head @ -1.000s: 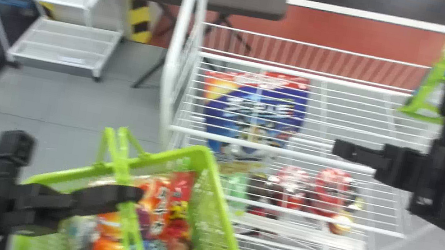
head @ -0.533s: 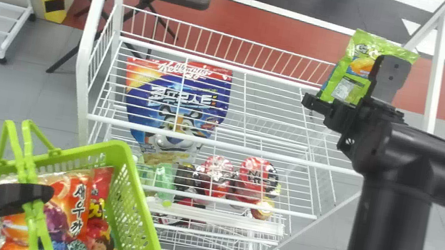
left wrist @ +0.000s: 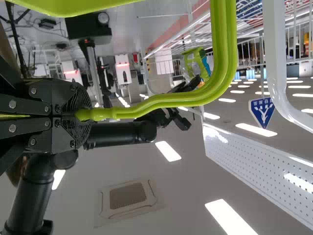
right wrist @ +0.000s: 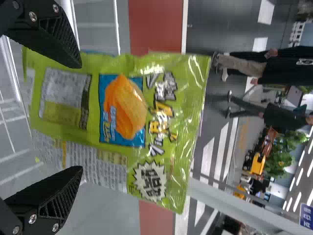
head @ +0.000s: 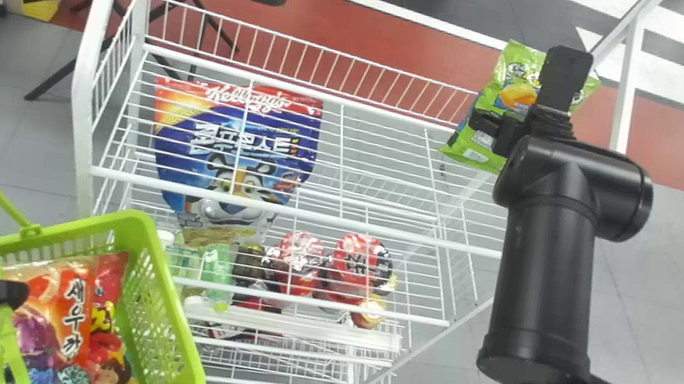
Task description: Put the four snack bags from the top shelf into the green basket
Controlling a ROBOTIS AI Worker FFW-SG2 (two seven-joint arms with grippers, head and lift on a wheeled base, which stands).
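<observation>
Just ahead of the right claw (head: 521, 85), its ribbed black fingers spread wide: snack bag (right wrist: 186, 98), glossy creased film, roughly oblong. Lime green, orange chip pictured on a blue panel, pale blocks of print. Contact with fingers, cannot tell. Left of that claw, rack (head: 279, 211) of thin white wire. Left claw (head: 3, 298) pinches smooth rounded handle (left wrist: 220, 49); below it, green basket (head: 189, 348), perforated plastic.
</observation>
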